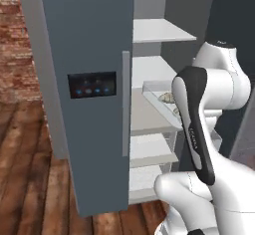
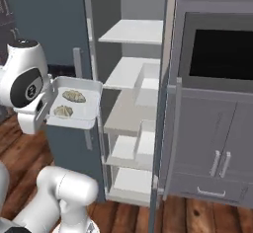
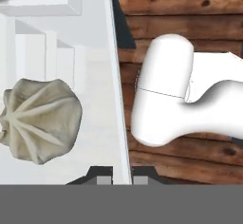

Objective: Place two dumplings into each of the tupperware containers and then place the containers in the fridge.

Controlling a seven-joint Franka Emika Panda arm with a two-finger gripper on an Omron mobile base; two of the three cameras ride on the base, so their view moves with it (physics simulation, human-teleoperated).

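The open fridge (image 2: 128,103) stands beside an oven cabinet (image 2: 217,103). The end effector (image 3: 118,178) is clenched on the container's (image 2: 74,106) rim, holding it level, two dumplings (image 2: 73,96) inside, long axis toward the shelves (image 2: 131,113).

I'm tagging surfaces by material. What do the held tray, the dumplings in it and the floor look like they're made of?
Tray: probably thin translucent whitish plastic, smooth; the fridge shelves show faintly through its wall in the hand view. Dumplings: soft matte dough, beige with greyish pleated folds. Floor: brown wood planks with grain and knots, low sheen.
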